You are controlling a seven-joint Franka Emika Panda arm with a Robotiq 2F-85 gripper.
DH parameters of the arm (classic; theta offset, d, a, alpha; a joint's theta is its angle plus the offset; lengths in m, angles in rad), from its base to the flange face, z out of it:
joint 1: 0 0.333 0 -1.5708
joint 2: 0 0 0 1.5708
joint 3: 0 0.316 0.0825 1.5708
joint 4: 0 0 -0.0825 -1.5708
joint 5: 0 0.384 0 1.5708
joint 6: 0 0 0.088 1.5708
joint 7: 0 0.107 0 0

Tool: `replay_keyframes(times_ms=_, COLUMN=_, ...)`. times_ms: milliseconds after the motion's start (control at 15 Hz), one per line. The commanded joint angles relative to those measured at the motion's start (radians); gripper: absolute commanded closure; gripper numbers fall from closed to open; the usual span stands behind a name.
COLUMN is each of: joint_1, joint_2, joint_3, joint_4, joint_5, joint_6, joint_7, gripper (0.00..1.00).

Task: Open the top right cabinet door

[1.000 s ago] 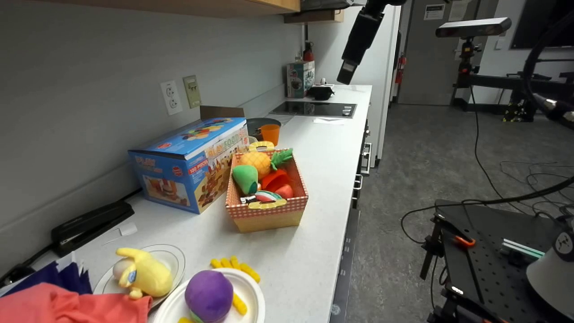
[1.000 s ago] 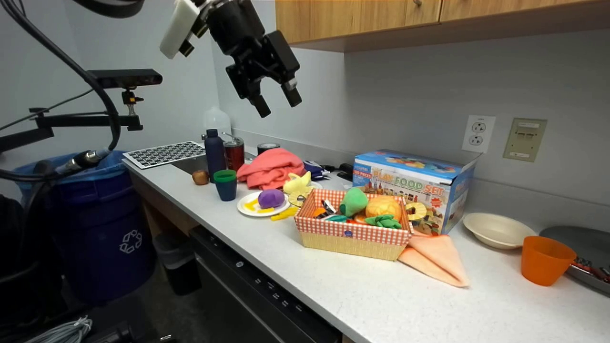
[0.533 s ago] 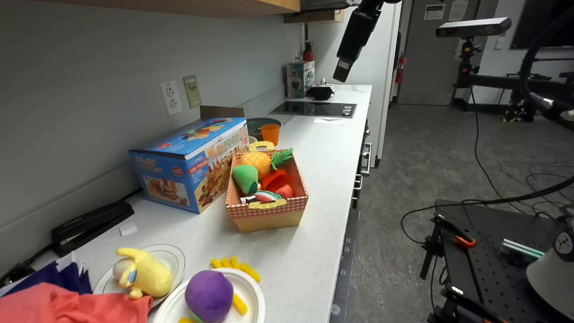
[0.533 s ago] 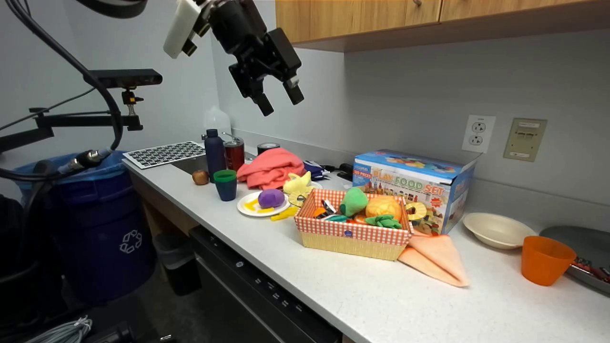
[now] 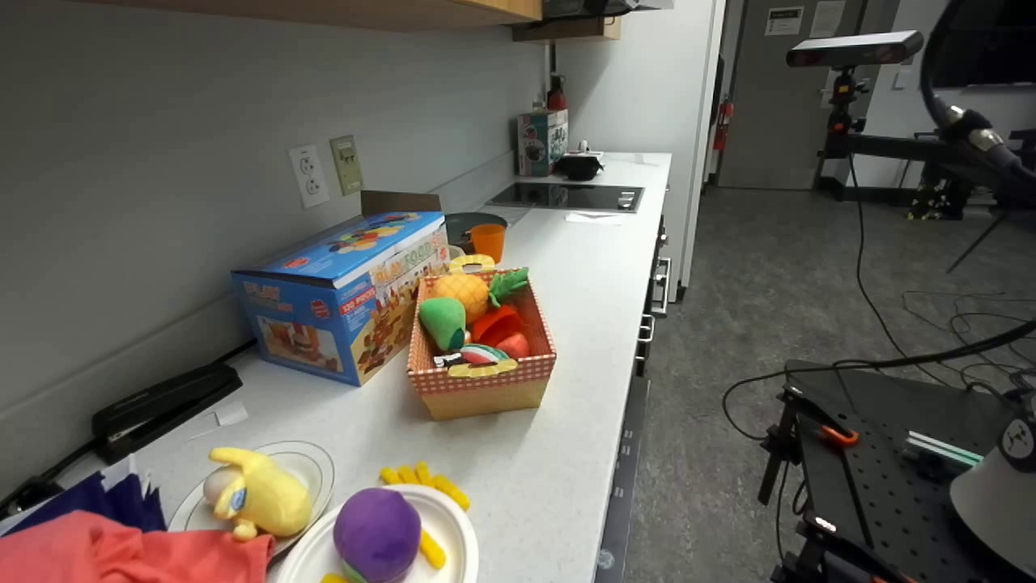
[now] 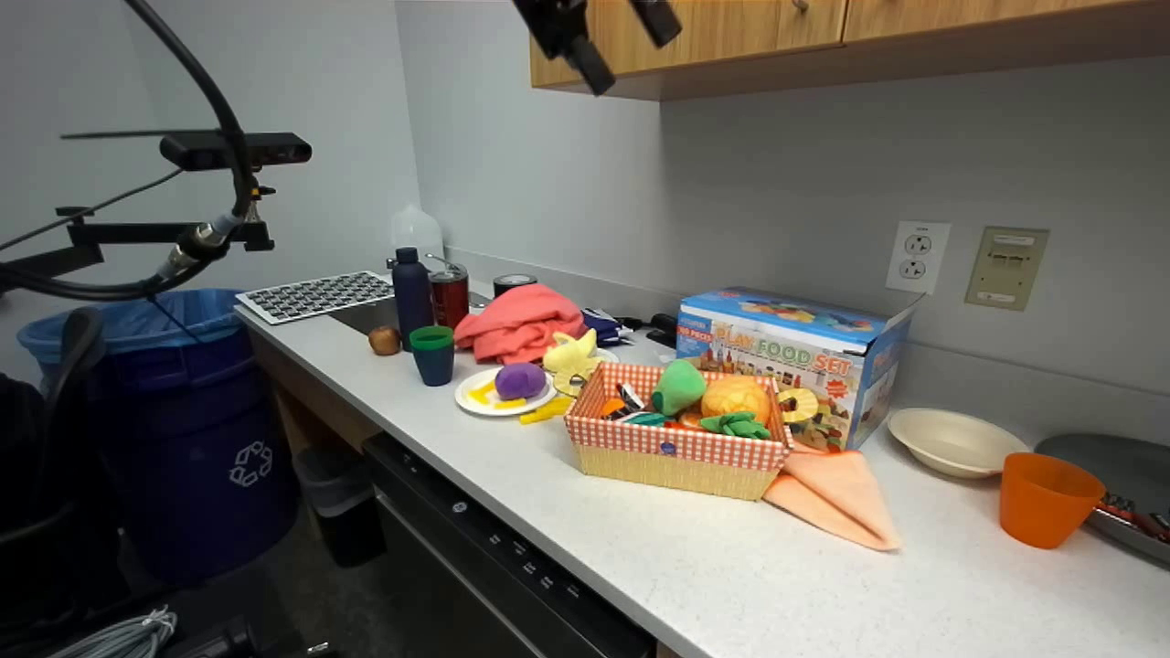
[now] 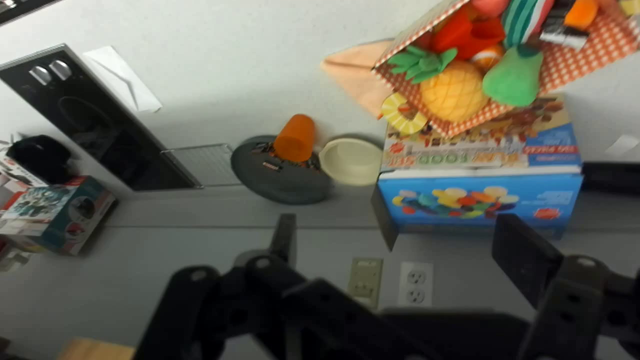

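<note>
A wooden wall cabinet shows only its lower part at the top of an exterior view. A seam divides its left door (image 6: 695,37) from its right door (image 6: 960,14). Both doors look shut. A small metal handle (image 6: 801,5) is at the left door's lower right corner; no handle of the right door shows. The cabinet's underside (image 5: 364,10) shows in an exterior view. My gripper (image 6: 629,47) is open and empty, pointing down, and overlaps the left door's lower left part in that view; I cannot tell its distance. In the wrist view its fingers (image 7: 400,230) are wide apart.
Below on the counter (image 6: 640,567) stand a checkered basket (image 6: 676,466) of toy food, a blue play food box (image 6: 786,338), an orange cup (image 6: 1047,503) and a bowl (image 6: 955,443). A camera on a stand (image 5: 854,50) is across the aisle.
My gripper has risen, and moved right towards the cabinet in an exterior view. In the view along the counter it has left the frame at the top. The doors have not moved.
</note>
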Motion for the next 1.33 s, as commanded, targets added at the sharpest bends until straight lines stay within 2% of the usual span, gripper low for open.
replay_keyframes(times_ms=0, joint_1=-0.079, joint_2=0.065, joint_3=-0.013, joint_4=0.124, joint_5=-0.070, joint_6=0.083, joint_7=0.080, gripper=0.00)
replay_keyframes(times_ms=200, joint_1=-0.141, joint_2=0.145, joint_3=-0.003, joint_4=0.202, joint_5=-0.118, joint_6=0.179, joint_7=0.170, gripper=0.00)
replay_keyframes(times_ms=267, joint_1=-0.101, joint_2=0.070, joint_3=-0.023, joint_4=0.134, joint_5=-0.084, joint_6=0.137, joint_7=0.108, gripper=0.00)
replay_keyframes(times_ms=533, joint_1=-0.115, joint_2=0.136, joint_3=-0.025, joint_4=0.180, joint_5=-0.098, joint_6=0.171, joint_7=0.146, gripper=0.00)
replay_keyframes(times_ms=867, joint_1=-0.105, joint_2=0.182, joint_3=-0.041, joint_4=0.221, joint_5=-0.079, joint_6=0.196, joint_7=0.126, gripper=0.00)
replay_keyframes(times_ms=1267, joint_1=-0.117, joint_2=0.302, joint_3=-0.060, joint_4=0.326, joint_5=-0.088, joint_6=0.315, joint_7=0.158, gripper=0.00)
